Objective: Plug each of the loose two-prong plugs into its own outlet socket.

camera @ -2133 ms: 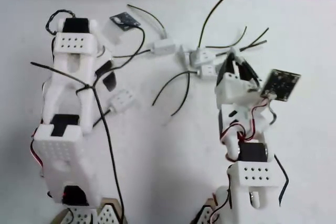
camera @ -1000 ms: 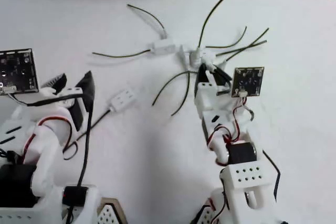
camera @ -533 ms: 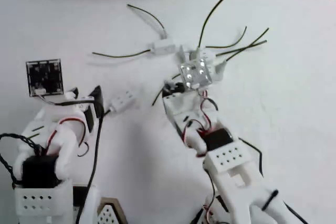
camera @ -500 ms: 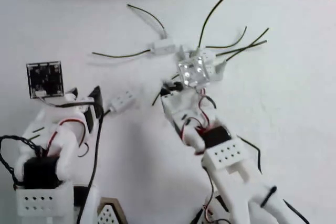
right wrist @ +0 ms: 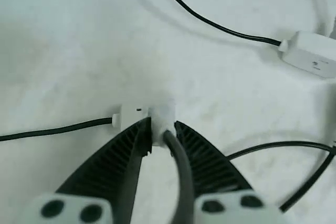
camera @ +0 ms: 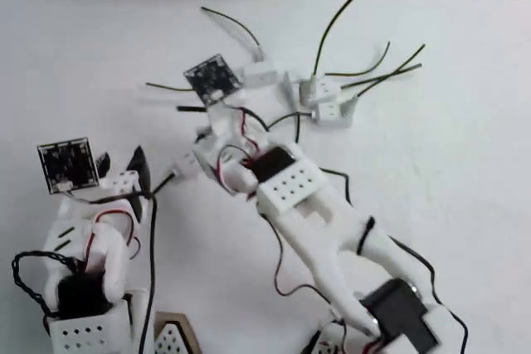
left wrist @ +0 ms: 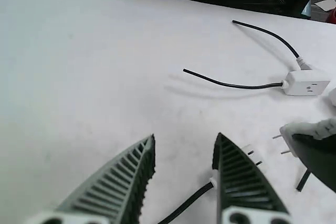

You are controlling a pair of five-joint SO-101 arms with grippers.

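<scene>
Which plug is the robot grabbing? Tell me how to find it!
On the white table, follow the long arm stretching across it. At its tip, the right end effector pinches a small white plug with one black cord. Most other white pieces bunch together at the table's far side; this one is held in the air, beside the open left end effector.

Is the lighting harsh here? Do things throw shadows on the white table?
Left wrist view: soft light, a pale shadow beside the black cord. Right wrist view: the same faint smear beside that cord. High view: the table evenly bright, no hard shadows.
</scene>
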